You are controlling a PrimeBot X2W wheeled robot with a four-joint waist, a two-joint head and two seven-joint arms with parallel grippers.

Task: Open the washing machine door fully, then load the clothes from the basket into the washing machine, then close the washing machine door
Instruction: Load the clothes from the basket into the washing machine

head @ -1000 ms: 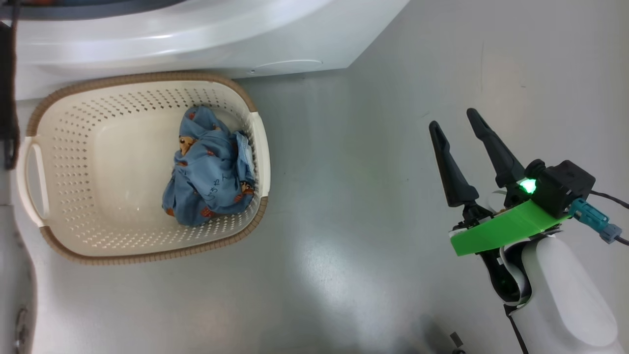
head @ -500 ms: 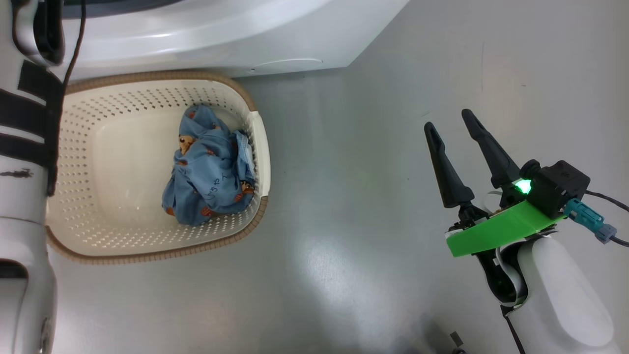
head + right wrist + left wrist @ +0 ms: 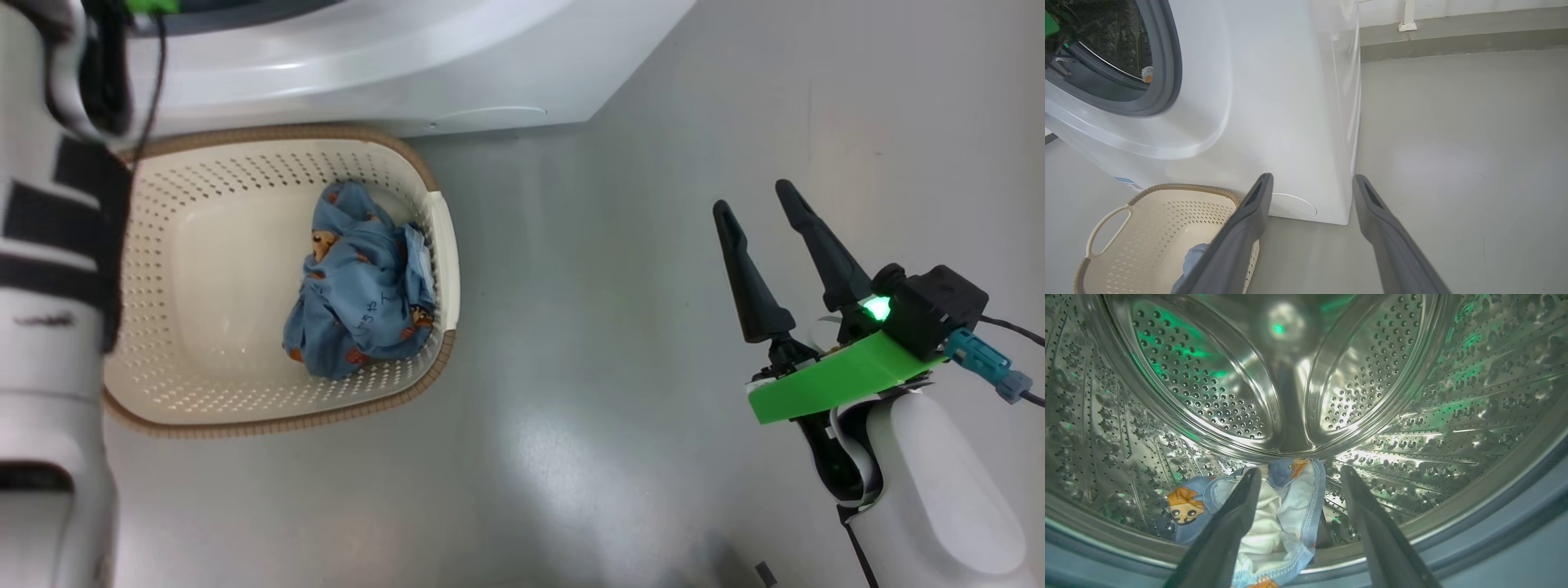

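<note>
Your left gripper (image 3: 1300, 470) reaches into the big white front-loading washing machine (image 3: 367, 65). Its two long dark fingers are spread wide inside the perforated steel drum (image 3: 1208, 384), with nothing between them. Your right gripper (image 3: 753, 198) is spread just as wide and empty, over bare grey floor (image 3: 612, 327) well to the right of the basket.

That small cream perforated plastic basket with its brown woven-look rim (image 3: 277, 425) sits on the floor just in front of the machine. In the head view your pale left forearm with black straps (image 3: 49, 351) crosses its left end. Come down from the drum carelessly and you may knock the rim or handle and shove the basket aside.

A bundle of light-blue clothes printed with orange-brown figures (image 3: 359, 286) is bunched against the basket's right wall. Grasp too close to that wall and you could catch plastic instead of cloth. You could also take only a fold and trail the rest across the floor.

One blue printed piece with a cream-white inside (image 3: 1286, 506) lies at the drum's near lip, right under your left finger. Whether finger and cloth touch cannot be told. If they do, pulling back may drag the piece out over the grey-blue rubber gasket (image 3: 1167, 61). It could also end up draped on the lip, where the closing step would pinch it.
</note>
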